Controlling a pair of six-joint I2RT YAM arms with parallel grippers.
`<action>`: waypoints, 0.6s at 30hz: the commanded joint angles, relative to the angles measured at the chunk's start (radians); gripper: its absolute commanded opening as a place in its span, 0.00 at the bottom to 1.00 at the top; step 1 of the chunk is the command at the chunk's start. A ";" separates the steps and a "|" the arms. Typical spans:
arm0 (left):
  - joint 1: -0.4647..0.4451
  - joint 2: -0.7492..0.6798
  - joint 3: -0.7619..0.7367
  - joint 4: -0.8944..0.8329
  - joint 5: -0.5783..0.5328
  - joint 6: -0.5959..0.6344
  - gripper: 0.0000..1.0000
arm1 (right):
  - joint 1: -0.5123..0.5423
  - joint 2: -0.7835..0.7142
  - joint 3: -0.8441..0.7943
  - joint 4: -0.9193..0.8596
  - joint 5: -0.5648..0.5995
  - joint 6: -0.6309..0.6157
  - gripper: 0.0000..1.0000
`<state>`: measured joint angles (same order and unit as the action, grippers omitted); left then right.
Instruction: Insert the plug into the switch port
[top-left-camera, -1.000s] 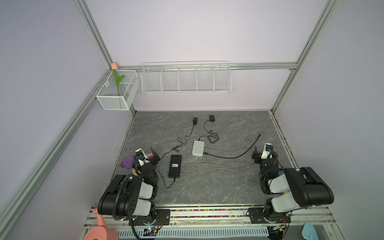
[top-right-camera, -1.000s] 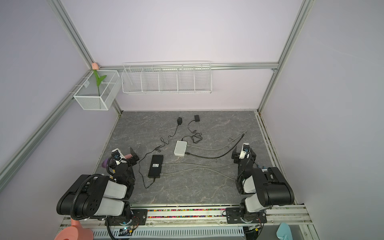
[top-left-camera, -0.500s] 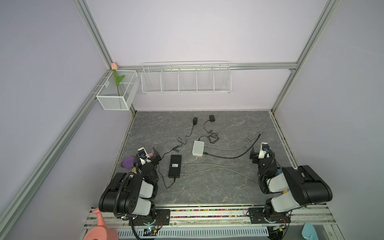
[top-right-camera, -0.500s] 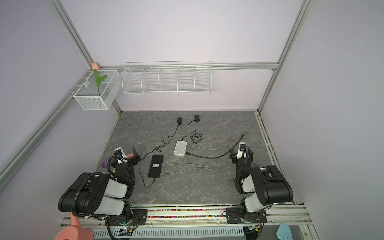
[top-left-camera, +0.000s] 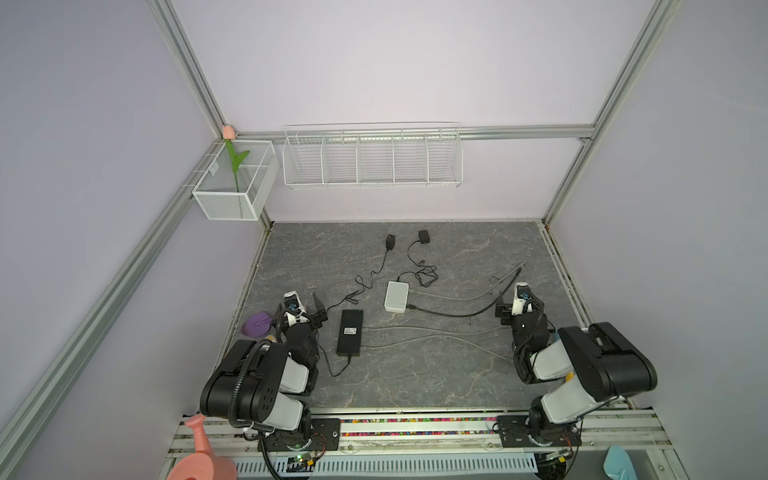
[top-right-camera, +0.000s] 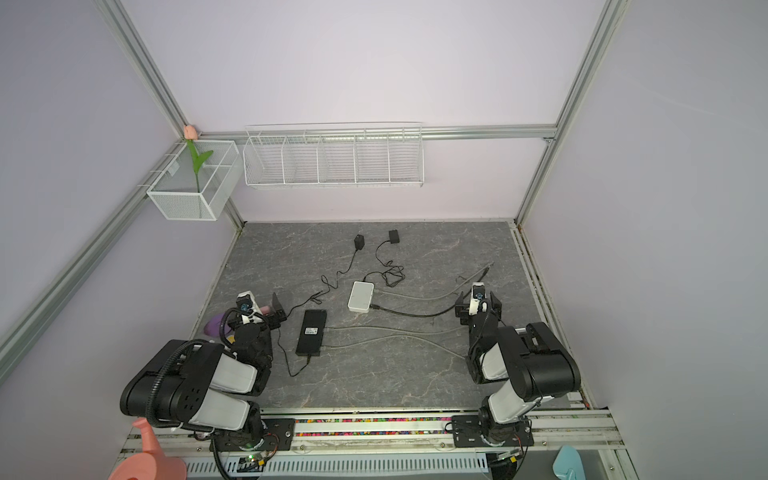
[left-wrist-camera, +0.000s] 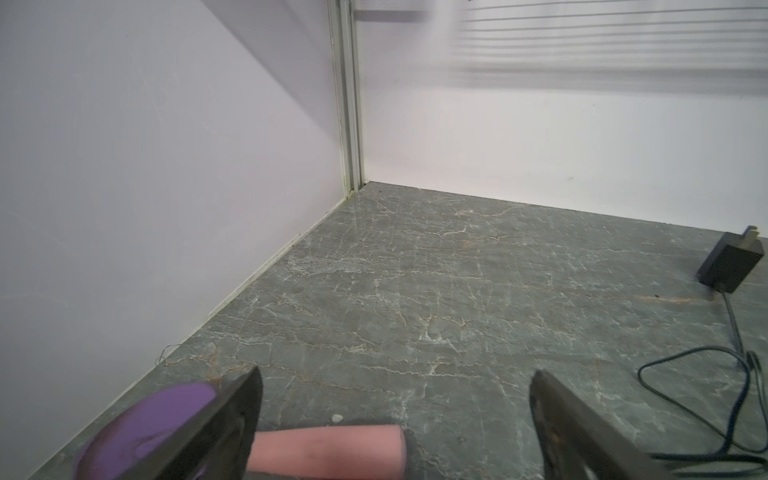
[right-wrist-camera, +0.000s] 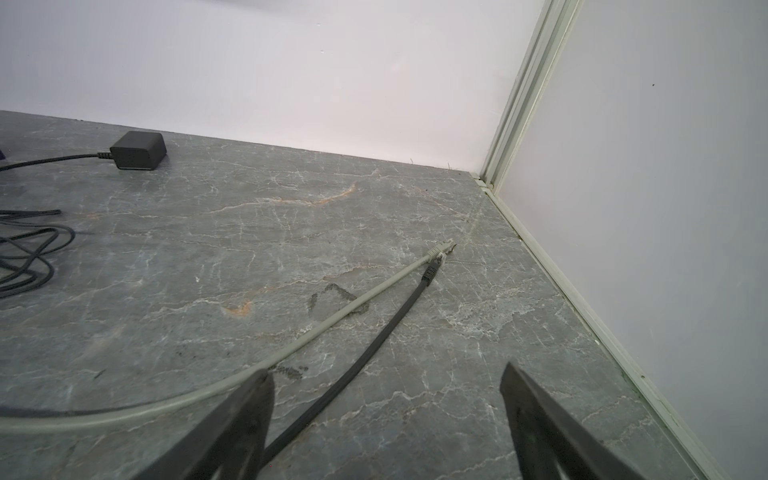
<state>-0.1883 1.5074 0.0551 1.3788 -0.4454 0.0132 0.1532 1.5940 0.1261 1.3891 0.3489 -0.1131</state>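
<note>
My right hand (right-wrist-camera: 386, 374) has crept forward — jaws apart, empty — toward the grey plug (right-wrist-camera: 441, 249) lying loose on the bench (right-wrist-camera: 208, 199) just ahead, well apart from the white switch (top-left-camera: 396, 296), so the pick is only starting, I judge; left hand (left-wrist-camera: 395, 374) likewise spread, empty.

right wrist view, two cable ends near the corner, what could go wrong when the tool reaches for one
The thin grey cable's plug and the black cable's plug lie close together ahead of the open right tool; closing there may catch the wrong one or both.
The black cable runs to the small white switch box; tugging it could drag that box.
The tangled black cord beside the box may snag.
</note>
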 joint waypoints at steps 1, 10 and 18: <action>-0.021 0.031 0.031 0.034 0.015 0.056 0.99 | 0.011 0.014 0.015 0.045 0.025 -0.033 0.89; -0.063 0.090 0.063 0.034 0.025 0.125 0.99 | 0.014 0.026 0.034 0.034 0.033 -0.040 0.89; -0.063 0.095 0.071 0.034 0.020 0.126 0.99 | -0.008 -0.009 0.086 -0.107 0.014 -0.015 0.89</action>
<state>-0.2481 1.5913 0.1047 1.3788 -0.4286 0.1123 0.1566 1.6112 0.1768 1.3441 0.3687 -0.1310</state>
